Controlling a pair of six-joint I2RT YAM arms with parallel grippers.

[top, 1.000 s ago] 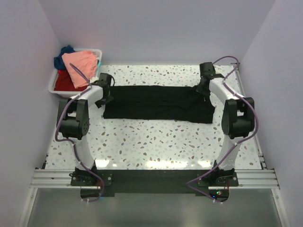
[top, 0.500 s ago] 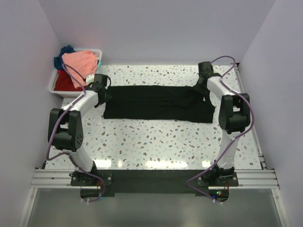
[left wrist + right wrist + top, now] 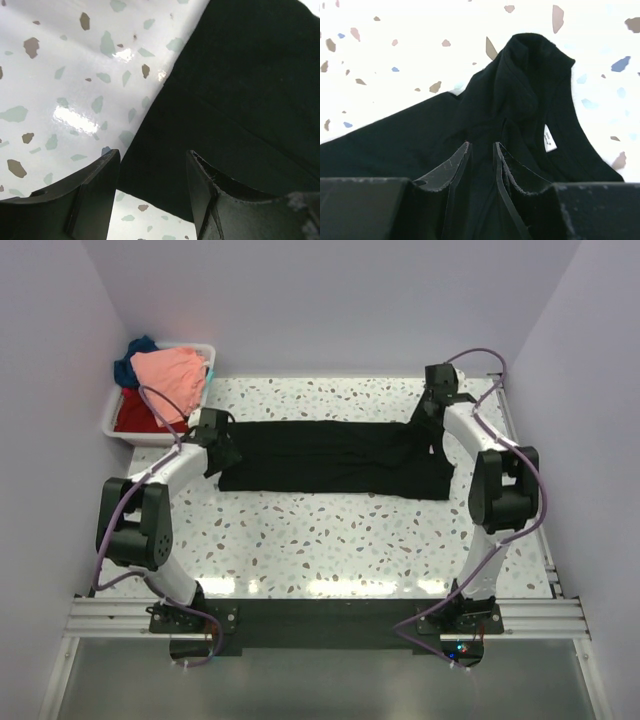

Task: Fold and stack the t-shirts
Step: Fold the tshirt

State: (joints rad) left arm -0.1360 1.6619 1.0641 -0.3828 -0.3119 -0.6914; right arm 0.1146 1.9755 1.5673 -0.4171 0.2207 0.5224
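Note:
A black t-shirt lies folded into a long strip across the table. My left gripper hovers at its left end, open, with the cloth's corner beneath the gap and nothing held. At the strip's right end my right gripper is over the bunched neck part, beside the white neck label. Its fingers stand a little apart, open, with black cloth showing through the narrow gap. Salmon-pink, red and dark blue t-shirts are heaped in the bin.
The white plastic bin sits at the back left corner, just beyond the left gripper. Speckled tabletop shows in front of the black shirt. Purple walls enclose the table on three sides.
The right gripper's jaws have parted, letting go of the black shirt's neck end. The left arm has risen a little, its gripper staying at the shirt's left end and opening a little wider.

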